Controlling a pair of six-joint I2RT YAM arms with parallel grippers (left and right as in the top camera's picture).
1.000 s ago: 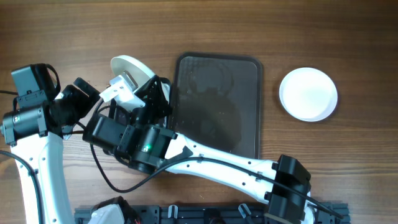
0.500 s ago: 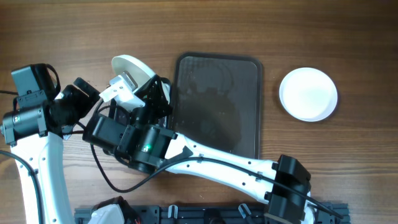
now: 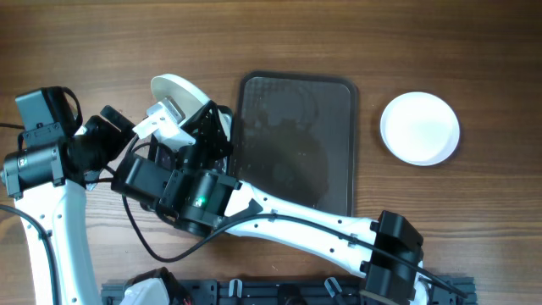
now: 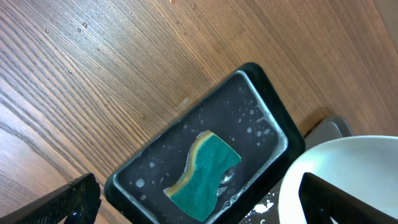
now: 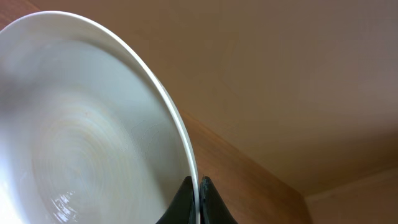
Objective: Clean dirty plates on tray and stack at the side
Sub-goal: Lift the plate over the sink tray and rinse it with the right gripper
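My right gripper (image 5: 199,186) is shut on the rim of a white plate (image 5: 81,130) and holds it tilted on edge at the left of the table (image 3: 174,89). My left gripper (image 4: 199,199) is open, its fingers apart at the bottom of its view. Under it a green and yellow sponge (image 4: 204,174) lies in a small black tray of soapy water (image 4: 261,87). The held plate's edge shows at the lower right of the left wrist view (image 4: 348,180). A large dark tray (image 3: 296,140) lies mid-table with no plates on it. A clean white plate (image 3: 420,127) sits at the right.
The right arm (image 3: 288,216) reaches across the front of the table to the left side. The left arm (image 3: 51,161) stands at the far left. A black rack (image 3: 279,292) runs along the front edge.
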